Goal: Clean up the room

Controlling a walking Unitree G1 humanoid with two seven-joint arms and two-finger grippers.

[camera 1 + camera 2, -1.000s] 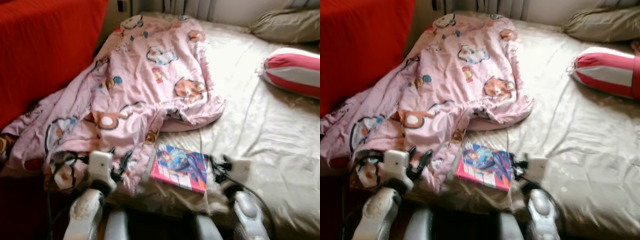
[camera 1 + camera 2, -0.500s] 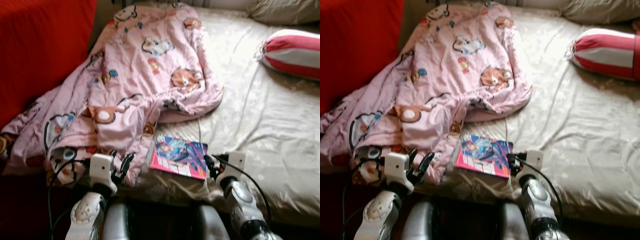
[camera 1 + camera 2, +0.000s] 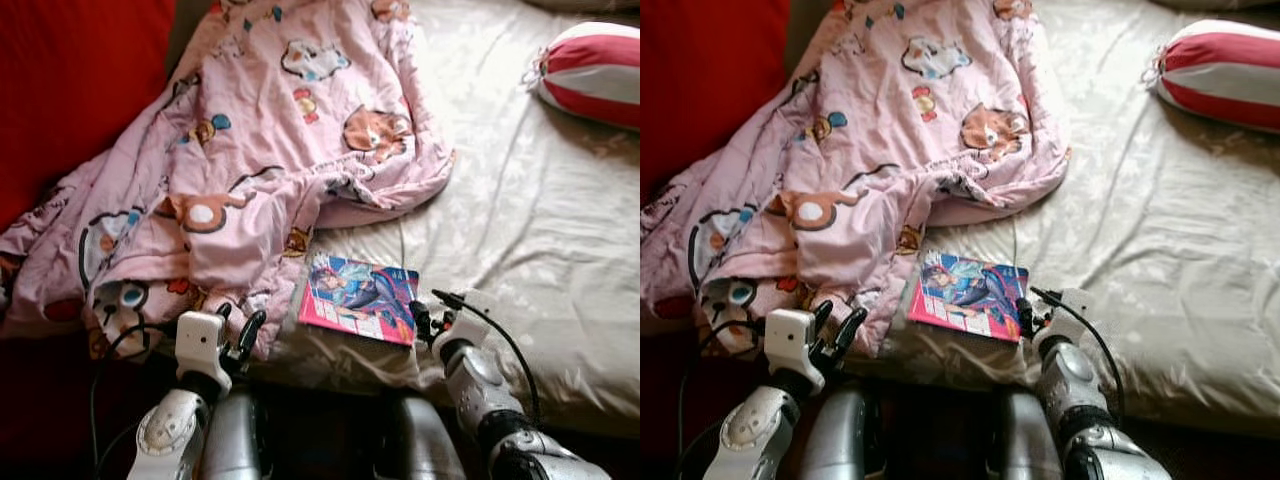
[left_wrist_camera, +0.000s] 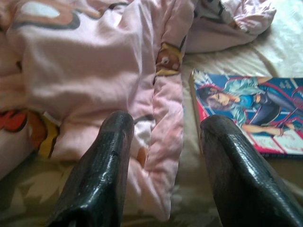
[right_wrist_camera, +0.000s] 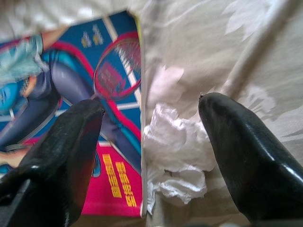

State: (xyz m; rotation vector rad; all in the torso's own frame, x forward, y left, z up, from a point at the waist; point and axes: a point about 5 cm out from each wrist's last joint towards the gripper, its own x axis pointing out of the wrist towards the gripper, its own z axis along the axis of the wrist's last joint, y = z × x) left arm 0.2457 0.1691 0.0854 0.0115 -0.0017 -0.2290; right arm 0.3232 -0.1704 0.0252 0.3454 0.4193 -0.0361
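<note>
A crumpled white tissue (image 5: 177, 158) lies on the cream bedsheet (image 3: 540, 220) at the near edge of the bed, touching the right edge of a magazine (image 3: 360, 297) with a bright pink and blue cover. The right gripper (image 5: 151, 142) is poised directly over the wad, its two black fingers (image 5: 236, 156) spread wide so that one tip hangs over the magazine cover and the other over bare sheet, with the tissue between them. The tissue looks featherlight and soft; it should crush to almost nothing when pinched, so the surest hold is probably across its bulkiest, most bunched part, closing fully, while keeping the finger on the magazine side from catching the cover's edge or gathering a fold of sheet. The magazine itself looks thin, floppy and glossy, likely to slide on the satin-looking sheet and best taken by an edge overhanging toward the robot. To the left, a rumpled pink cartoon-print quilt (image 3: 260, 150) spreads from the near left corner toward the far side, one fold lying just beside the magazine. The left gripper (image 4: 163, 142) hovers at the quilt's near hem, fingers also parted and holding nothing. A red and white striped bolster (image 3: 590, 85) rests at the far right, and a red cover (image 3: 70, 90) lies along the left.
</note>
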